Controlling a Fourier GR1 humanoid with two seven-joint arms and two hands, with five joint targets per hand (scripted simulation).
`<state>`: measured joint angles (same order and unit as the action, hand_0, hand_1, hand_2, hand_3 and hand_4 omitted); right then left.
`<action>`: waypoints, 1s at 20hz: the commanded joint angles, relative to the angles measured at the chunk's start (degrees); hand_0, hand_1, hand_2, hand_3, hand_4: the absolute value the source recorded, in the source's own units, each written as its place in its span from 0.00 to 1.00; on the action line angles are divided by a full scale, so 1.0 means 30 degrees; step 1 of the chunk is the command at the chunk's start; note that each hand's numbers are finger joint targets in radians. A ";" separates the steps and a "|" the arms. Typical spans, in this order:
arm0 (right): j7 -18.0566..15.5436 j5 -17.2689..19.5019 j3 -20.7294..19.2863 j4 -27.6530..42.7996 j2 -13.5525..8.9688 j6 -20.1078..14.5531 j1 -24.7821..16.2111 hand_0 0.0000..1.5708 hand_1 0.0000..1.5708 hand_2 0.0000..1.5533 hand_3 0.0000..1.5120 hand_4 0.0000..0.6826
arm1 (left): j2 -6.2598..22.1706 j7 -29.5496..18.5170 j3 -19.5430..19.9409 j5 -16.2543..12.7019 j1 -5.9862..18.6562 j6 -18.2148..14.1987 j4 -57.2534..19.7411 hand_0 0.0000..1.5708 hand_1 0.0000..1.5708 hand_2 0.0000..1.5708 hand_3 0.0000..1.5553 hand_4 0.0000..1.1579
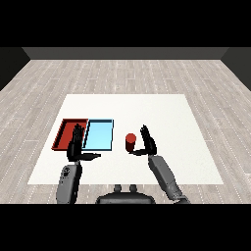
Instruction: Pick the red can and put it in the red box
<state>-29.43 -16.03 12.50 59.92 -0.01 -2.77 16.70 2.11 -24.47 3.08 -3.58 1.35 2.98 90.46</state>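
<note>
the red can (130,142) stood upright on the white table (166,112), just to the right of the light blue tray (99,134) and well apart from the red tray (66,130), which lay at the far left of the pair. the robot's right hand (147,141) hovered just beside the can on its right, fingers straight and raised, thumb reaching low toward the can's base; nothing was curled round the can, and whether the thumb touched it could not be told from the head view. the left hand (76,145) was held upright in front of the seam between the two trays, fingers straight and apart, thumb out to the side, holding nothing.

the step in hand appeared to be the grasp itself, with the carry to the red tray not yet begun. done well, the hand would likely slide in until the can sat deep between thumb and fingers before any closing, since a nudge from the thumb could tip the upright can. the wrap looked best placed around the can's middle. the lift would need to pass over the blue tray's rim, and the left hand stood close to that path.
</note>
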 commanded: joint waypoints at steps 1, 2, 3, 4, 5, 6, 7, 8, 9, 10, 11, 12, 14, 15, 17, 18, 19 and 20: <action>-0.1942 -0.0155 0.0167 -0.2037 0.0002 0.0538 -0.0257 0.00 0.00 0.00 0.00 0.00 | 0.0424 -0.0293 0.0530 -0.0283 0.0354 0.0294 -0.0531 0.00 0.00 0.00 0.00 0.00; -0.2468 -0.1203 -0.0260 -0.3893 0.0002 0.0390 0.1679 0.00 0.00 0.00 0.00 0.00 | 0.0607 0.1570 0.0216 -0.0592 -0.0214 0.0403 0.1780 0.00 0.00 0.00 0.00 0.00; -0.0025 -0.0549 -0.0297 -0.0983 0.0002 0.0066 0.0663 0.00 0.00 0.00 0.00 0.00 | 0.0602 0.0648 0.0465 -0.0565 0.0432 0.0592 0.0091 0.00 0.00 0.00 0.00 0.00; -0.1027 -0.1672 0.1405 -0.1587 0.0002 -0.1008 0.0440 0.00 0.00 0.00 0.00 0.00 | 0.1385 -0.0112 0.1459 -0.1377 -0.0479 0.1417 0.0463 0.00 0.00 0.00 0.00 0.00; -0.1204 -0.1449 0.0641 -0.2717 0.0002 -0.0388 0.1087 0.00 0.00 0.00 0.00 0.00 | 0.0541 0.0382 0.0695 -0.0589 0.0579 0.0416 -0.0449 0.00 0.00 0.00 0.00 0.00; 0.0475 -0.1607 0.2147 0.0151 0.0002 -0.2133 0.0635 0.00 0.00 0.00 0.00 0.00 | 0.0319 0.1709 0.0082 -0.0370 -0.0060 -0.0003 0.1702 0.00 0.00 0.00 0.00 0.00; -0.2325 -0.1567 0.0857 -0.3150 0.0002 -0.0320 0.0958 0.00 0.00 0.00 0.00 0.00 | 0.0736 0.1006 0.0820 -0.1068 0.0243 0.0767 0.0347 0.00 0.00 0.00 0.00 0.00; -0.1811 -0.1614 0.2155 -0.0986 0.0002 -0.0831 -0.0653 0.00 0.00 0.00 0.00 0.00 | 0.0233 0.0583 0.0310 -0.0150 0.0046 -0.0077 0.0497 0.00 0.00 0.00 0.00 0.00; -0.0766 -0.2334 0.2055 -0.1924 0.0002 -0.2171 0.1927 0.00 0.00 0.00 0.00 0.00 | 0.0939 0.0600 0.0781 -0.1126 -0.0847 0.1275 0.0813 0.00 0.00 0.00 0.00 0.00; -0.1614 -0.3402 0.2668 -0.3656 0.0002 -0.2491 0.2717 0.00 0.00 0.00 0.00 0.00 | 0.0667 0.0258 0.0426 -0.0435 0.0101 0.0807 0.0053 0.00 0.00 0.00 0.00 0.00; -0.2237 -0.3215 0.2656 -0.4123 0.0002 -0.2280 0.2456 0.00 0.00 0.00 0.00 0.00 | 0.0569 0.0895 0.0583 -0.0311 0.0687 0.0096 0.0459 0.00 0.00 0.00 0.00 0.00; -0.0372 -0.2639 0.2569 -0.1194 0.0002 -0.2353 0.1325 0.00 0.00 0.00 0.00 0.00 | 0.0315 0.0136 0.0212 -0.0084 -0.0278 0.0284 0.0609 0.00 0.00 0.00 0.00 0.00; -0.1581 -0.3070 0.2199 -0.3181 0.0002 -0.1095 0.2088 0.00 0.00 0.00 0.00 0.00 | 0.0009 0.0590 -0.0160 -0.0253 -0.0745 0.0326 0.1227 0.00 0.00 0.00 0.00 0.00; -0.1779 -0.3589 0.3466 -0.2596 0.0002 -0.2354 0.2101 0.00 0.00 0.00 0.00 0.00 | 0.0396 -0.0100 0.0632 -0.0224 0.1001 0.0256 -0.1123 0.00 0.00 0.00 0.00 0.00; -0.1982 -0.4122 0.3295 -0.3572 0.0002 -0.1616 0.2683 0.00 0.00 0.00 0.00 0.00 | 0.0712 0.0545 0.0507 -0.0769 -0.0448 0.1030 0.0679 0.00 0.00 0.00 0.00 0.00; -0.0718 -0.3105 0.2927 -0.1752 0.0002 -0.1631 0.1438 0.00 0.00 0.00 0.00 0.00 | 0.0183 0.1445 -0.0113 -0.0183 0.0058 0.0149 0.1090 0.00 0.00 0.00 0.00 0.00; -0.1848 -0.5443 0.4535 -0.4152 0.0002 -0.2844 0.3847 0.00 0.00 0.00 0.00 0.00 | 0.0328 -0.0305 0.0600 -0.0336 0.0363 0.0383 -0.0715 0.00 0.00 0.00 0.00 0.00; -0.2186 -0.5522 0.3842 -0.5224 0.0002 -0.2081 0.4194 0.00 0.00 0.00 0.00 0.00 | 0.0242 -0.1027 0.0305 0.0229 0.0344 0.0326 -0.1309 0.00 0.00 0.00 0.00 0.00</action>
<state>-34.25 -28.48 22.69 49.93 0.00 -8.99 24.84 3.11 -24.24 4.08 -4.23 1.71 4.17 90.05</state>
